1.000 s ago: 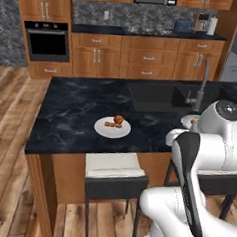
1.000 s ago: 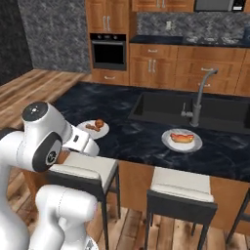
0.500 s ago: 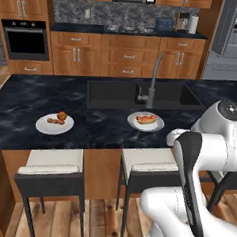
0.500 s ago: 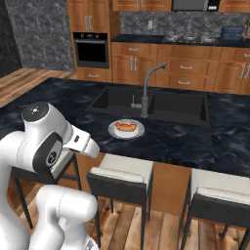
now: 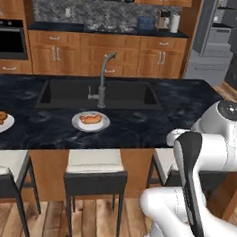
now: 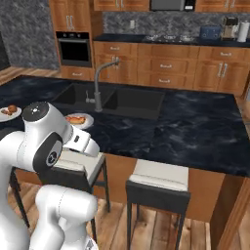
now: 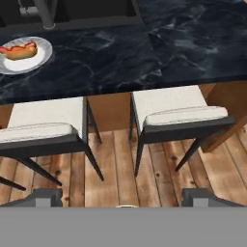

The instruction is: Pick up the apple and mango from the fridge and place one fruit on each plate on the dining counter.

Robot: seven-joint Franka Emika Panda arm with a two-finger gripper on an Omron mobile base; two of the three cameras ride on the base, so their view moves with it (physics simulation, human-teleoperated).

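Observation:
The dining counter [image 5: 181, 110] runs across the base views with its black marbled top. One white plate [image 5: 76, 122] [image 6: 88, 118] [image 7: 19, 65] with an orange-red sausage-like piece lies in front of the faucet. A second plate [image 5: 2, 126] [image 6: 17, 113] with brown bits lies at the far left edge. The grey fridge [image 5: 221, 42] stands at the back right. The apple and the mango are out of view. My gripper [image 7: 123, 200] is open and empty, hanging over the floor by the stools, with the counter's near edge ahead of it.
A sunken sink [image 5: 100, 91] with a curved grey faucet [image 5: 104, 74] sits mid-counter. Cushioned stools [image 7: 178, 113] [image 7: 43, 125] line the near side. Wooden floor lies below. Wall cabinets and an oven [image 6: 74, 48] stand behind.
The whole scene has slid left in both base views: the base has driven right along the counter. The plates now sit far to the left and the fridge has come into sight.

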